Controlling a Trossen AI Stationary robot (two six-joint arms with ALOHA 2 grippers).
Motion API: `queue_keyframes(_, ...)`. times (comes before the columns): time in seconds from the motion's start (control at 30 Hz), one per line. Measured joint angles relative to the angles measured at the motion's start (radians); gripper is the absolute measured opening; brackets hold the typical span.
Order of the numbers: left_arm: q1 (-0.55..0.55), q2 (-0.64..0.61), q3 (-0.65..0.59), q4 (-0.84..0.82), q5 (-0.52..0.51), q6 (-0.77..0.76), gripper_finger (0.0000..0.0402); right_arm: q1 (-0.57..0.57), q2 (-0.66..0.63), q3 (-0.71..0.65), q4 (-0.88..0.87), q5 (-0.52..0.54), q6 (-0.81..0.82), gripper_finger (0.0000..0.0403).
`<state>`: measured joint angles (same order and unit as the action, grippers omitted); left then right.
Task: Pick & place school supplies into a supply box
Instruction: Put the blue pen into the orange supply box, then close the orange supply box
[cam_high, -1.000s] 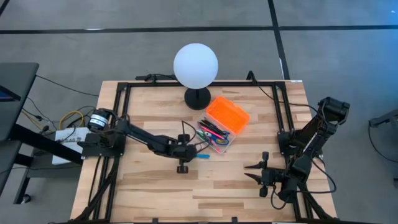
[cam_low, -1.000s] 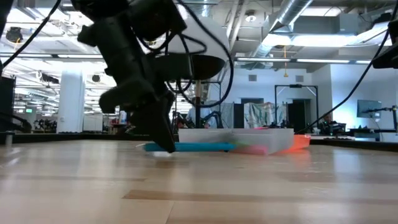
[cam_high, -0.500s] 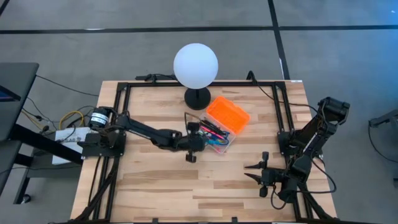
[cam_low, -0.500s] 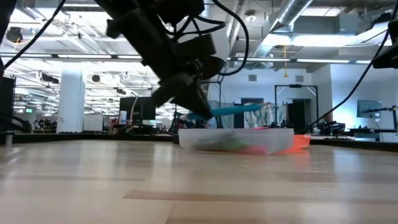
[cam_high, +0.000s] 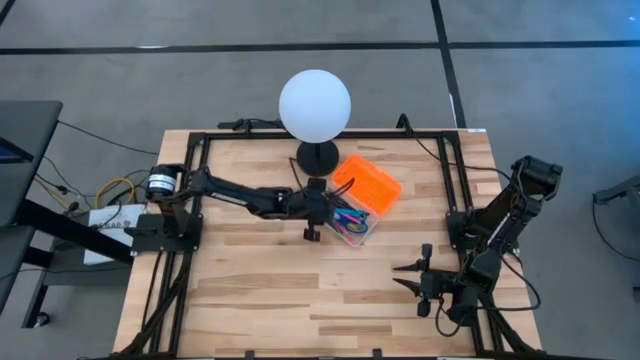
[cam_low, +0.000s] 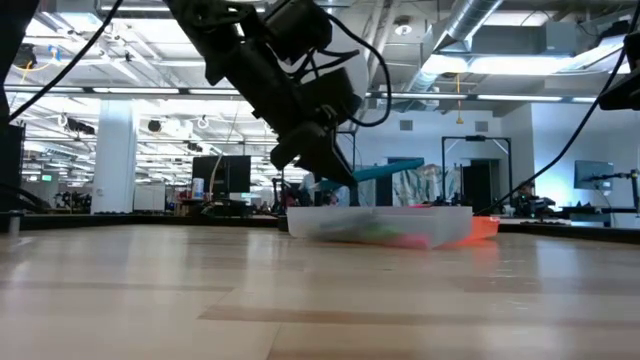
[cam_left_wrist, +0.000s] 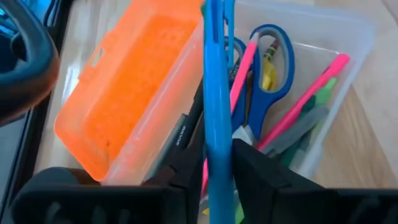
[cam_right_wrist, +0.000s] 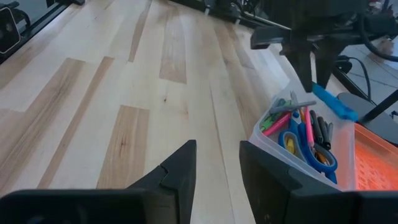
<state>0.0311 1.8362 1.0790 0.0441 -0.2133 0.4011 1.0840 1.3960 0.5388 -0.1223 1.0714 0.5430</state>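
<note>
The supply box has a clear body (cam_high: 352, 226) and an open orange lid (cam_high: 368, 185), and sits right of the table's middle. Inside lie pens, markers and blue-handled scissors (cam_left_wrist: 267, 68). My left gripper (cam_high: 322, 212) hangs over the box's left end, shut on a blue pen (cam_low: 388, 171). The same pen (cam_left_wrist: 217, 93) shows over the box's contents in the left wrist view. My right gripper (cam_high: 405, 276) waits open near the table's right front, its fingers (cam_right_wrist: 186, 162) pointing toward the box. My left gripper pinches the blue pen near one end (cam_left_wrist: 217, 155) between its two fingers. The fingers slant down from the table's left side. The pen juts forward past the fingertips, nearly level, lifted clear above the open box (cam_low: 380, 220).
A white globe lamp (cam_high: 315, 104) on a black base stands just behind the box, close to the left arm. A black frame (cam_high: 200, 140) runs around the table's edges. Bare wood lies in front of the box and to its left.
My left gripper has lifted the blue pen off the table beside the box. It has carried it up and toward the table's far right, rolling its wrist on the way. The pen lay on the wood a second ago and now hangs over the open box.
</note>
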Motion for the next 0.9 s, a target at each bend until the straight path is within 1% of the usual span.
queue_keyframes(0.17, 0.005, 0.000, 0.000, 0.015, -0.014, 0.000, 0.0125, 0.000, 0.000, 0.000, 0.000, 0.000, 0.000, 0.0116)
queue_keyframes(0.27, -0.002, 0.000, 0.000, 0.030, -0.036, -0.001, 0.0147, 0.000, 0.000, 0.000, 0.000, 0.000, 0.000, 0.0116)
queue_keyframes(0.37, -0.020, 0.000, 0.000, 0.030, -0.092, -0.037, 0.0161, -0.002, 0.000, 0.000, 0.000, 0.001, 0.000, 0.0116)
queue_keyframes(0.53, -0.075, -0.006, 0.000, -0.001, -0.241, -0.035, 0.0162, -0.041, 0.000, 0.000, 0.000, 0.014, 0.000, 0.0116)
queue_keyframes(0.67, -0.137, -0.006, 0.000, -0.075, -0.359, -0.066, 0.0156, -0.119, 0.000, 0.000, -0.005, 0.088, 0.022, 0.0116)
queue_keyframes(0.77, -0.192, -0.006, 0.000, -0.146, -0.417, -0.136, 0.0152, -0.199, 0.000, 0.000, -0.017, 0.129, 0.067, 0.0116)
queue_keyframes(0.9, -0.271, -0.006, 0.000, -0.221, -0.443, -0.235, 0.0145, -0.332, 0.000, 0.000, -0.061, 0.135, 0.167, 0.0116)
